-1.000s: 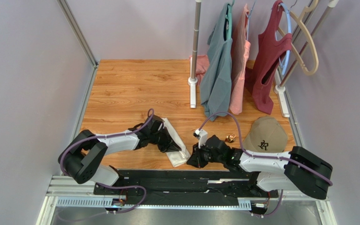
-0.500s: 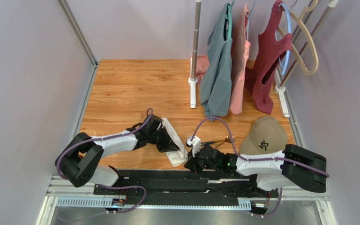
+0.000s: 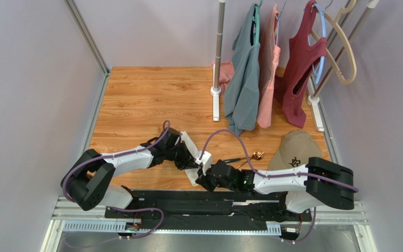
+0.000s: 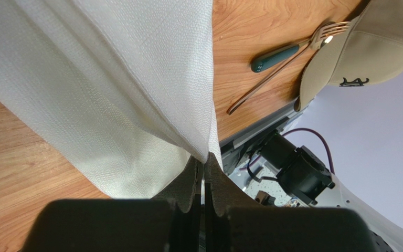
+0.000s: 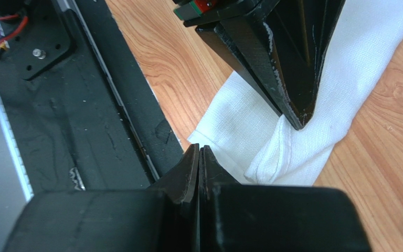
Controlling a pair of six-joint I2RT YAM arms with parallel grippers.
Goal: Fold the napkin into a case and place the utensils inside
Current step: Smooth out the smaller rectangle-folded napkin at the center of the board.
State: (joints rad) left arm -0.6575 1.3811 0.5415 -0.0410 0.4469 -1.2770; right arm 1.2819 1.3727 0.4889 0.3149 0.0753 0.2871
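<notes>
Napkin [image 4: 109,79] lies as a long strip slanting back from the table's [image 3: 146,100] near edge. The left gripper [image 4: 205,157] pinches its fold; the right gripper [image 5: 199,149] is closed at its near corner (cloth caught? I cannot tell). The utensils [image 3: 245,159] lie just rightward, nearer the right arm.

Your right gripper [image 5: 199,149] is shut, empty, above the near corner of the white napkin [image 5: 377,47]. Just beyond, the left gripper [image 5: 299,125] pins a bunched fold of it on the wooden table [image 5: 156,47].
</notes>
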